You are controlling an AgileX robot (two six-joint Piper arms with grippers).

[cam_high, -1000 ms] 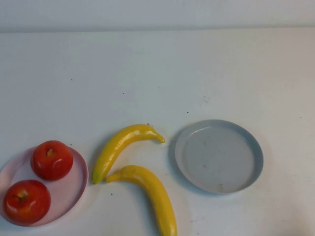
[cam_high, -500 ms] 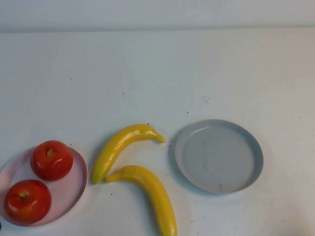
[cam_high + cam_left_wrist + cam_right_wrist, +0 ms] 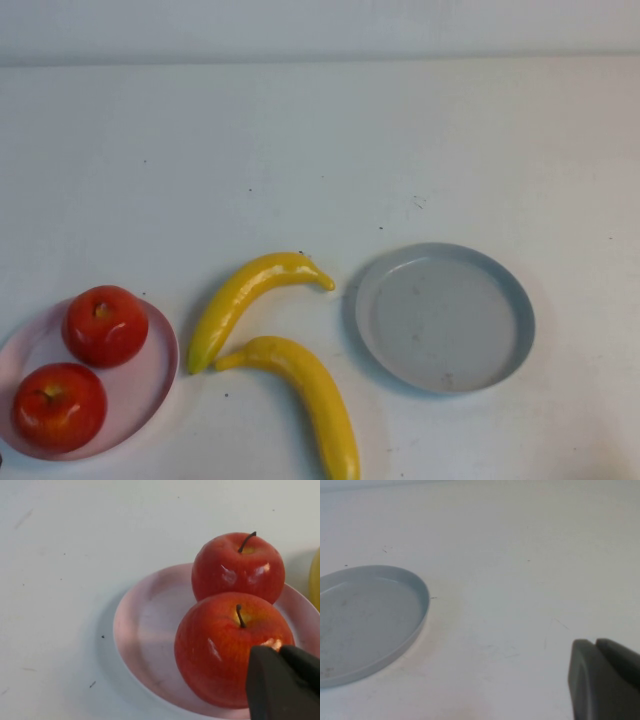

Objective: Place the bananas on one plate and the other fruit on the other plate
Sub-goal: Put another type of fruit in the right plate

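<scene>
The left gripper is pressed together and empty, hanging just in front of the nearer red apple. That apple touches the second apple beyond it, and both sit on the pale pink plate. The right gripper is likewise closed on nothing, over bare table, with the grey-blue plate off to one side and nothing on it.

Both bananas lie on the table between the plates (neither on a plate). The nearer banana points its long axis toward the robot. The farther banana slants toward the pink plate. Probably the right arm sits closer to the grey plate, though neither arm shows from above.
</scene>
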